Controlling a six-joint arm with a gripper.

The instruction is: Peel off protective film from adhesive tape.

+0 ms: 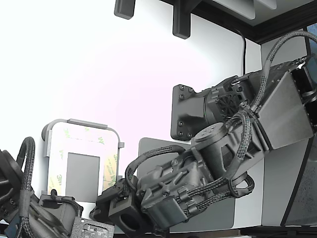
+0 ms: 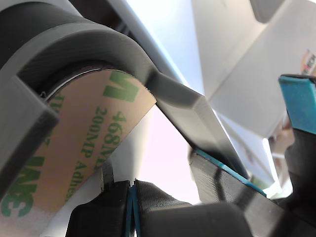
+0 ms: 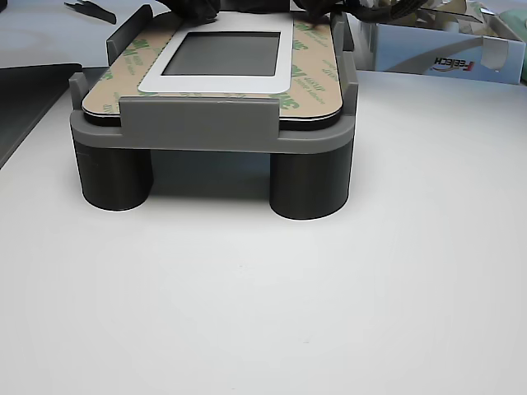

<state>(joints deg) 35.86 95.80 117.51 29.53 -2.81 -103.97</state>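
Observation:
The protective film (image 1: 110, 171), cream with green 3M logos, lies flat as a border around a dark grey square (image 1: 82, 170) on a white plate held in a raised grey fixture (image 1: 81, 122). The adhesive tape is covered by the film. My gripper (image 1: 110, 198) sits at the fixture's near corner in the exterior view. In the wrist view its blue-lined pads (image 2: 132, 197) are pressed together right at the edge of the film (image 2: 84, 143). Whether film is pinched between them is hidden. In the other view the film (image 3: 309, 74) shows no lifted corner.
A second arm (image 1: 20, 198) sits at the exterior view's lower left, close to the fixture. A large dark grey mat (image 1: 148, 146) lies under my arm. Another blue-padded finger (image 2: 298, 103) stands beside the fixture wall. A cardboard box (image 3: 445, 49) stands behind the fixture (image 3: 198, 123).

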